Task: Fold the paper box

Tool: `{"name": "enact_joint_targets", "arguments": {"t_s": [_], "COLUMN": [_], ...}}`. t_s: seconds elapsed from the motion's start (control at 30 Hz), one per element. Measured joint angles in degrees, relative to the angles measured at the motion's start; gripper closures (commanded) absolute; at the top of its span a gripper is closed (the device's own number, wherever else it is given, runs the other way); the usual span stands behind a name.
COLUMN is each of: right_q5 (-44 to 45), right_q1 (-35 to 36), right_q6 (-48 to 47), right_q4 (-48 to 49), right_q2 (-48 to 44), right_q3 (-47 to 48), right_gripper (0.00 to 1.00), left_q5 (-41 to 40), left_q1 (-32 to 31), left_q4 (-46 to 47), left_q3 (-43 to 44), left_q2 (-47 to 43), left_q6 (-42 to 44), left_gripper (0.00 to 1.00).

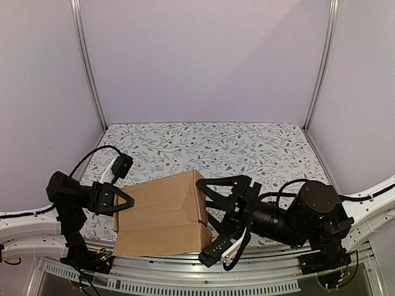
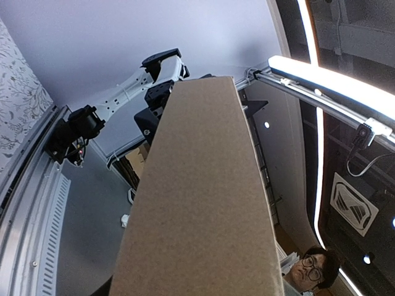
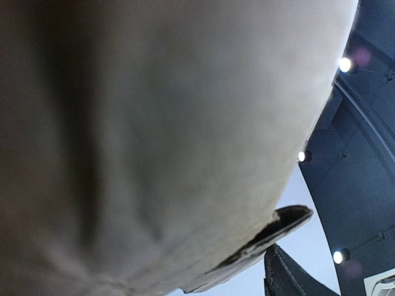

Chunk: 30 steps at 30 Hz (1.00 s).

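**Two robot arms bracket a half-formed cardboard box**

The paper box (image 1: pixel 163 213), plain brown and already raised into a box shape, is held up above the near edge of the floral-patterned table (image 1: pixel 216 145), between the two arms. The left gripper (image 1: pixel 128 183) straddles its left end; those jaws pinch the card. The right gripper (image 1: pixel 208 219) has its jaws spread wide across the right end, but it is unclear whether they press on it or only bracket it. This looks like the shaping stage, with closing the ends probably next. That would call for one arm steadying while the other tucks. The box's near edge looks close to the metal rail (image 1: pixel 185 271) from above. The far half of the table offers room.
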Motion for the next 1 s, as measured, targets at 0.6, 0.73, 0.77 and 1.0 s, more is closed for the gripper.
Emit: {"name": "enact_joint_targets", "arguments": {"t_s": [0.6, 0.73, 0.77, 1.0], "right_q5": [-2.99, -3.54, -3.72, -4.44], "right_q1": [-0.02, -0.02, 0.0, -0.02], "right_q6": [-0.96, -0.92, -0.92, -0.96], "right_q4": [-6.19, -6.69, -6.75, -7.06], "right_q2": [-5.27, -4.79, -4.44, -1.42], "right_q3": [-1.4, -1.38, -1.29, -0.37], "right_gripper": [0.23, 0.24, 0.25, 0.36], "left_q5": [0.35, 0.35, 0.35, 0.57], "left_q1": [-0.15, -0.15, -0.15, -0.15], "left_q4": [-2.56, -2.95, -3.08, -3.8], "left_q3": [0.48, 0.48, 0.48, 0.48], "left_q2": [0.5, 0.57, 0.57, 0.98], "left_q6": [0.04, 0.04, 0.04, 0.04], "left_gripper": [1.0, 1.0, 1.0, 1.0]}}
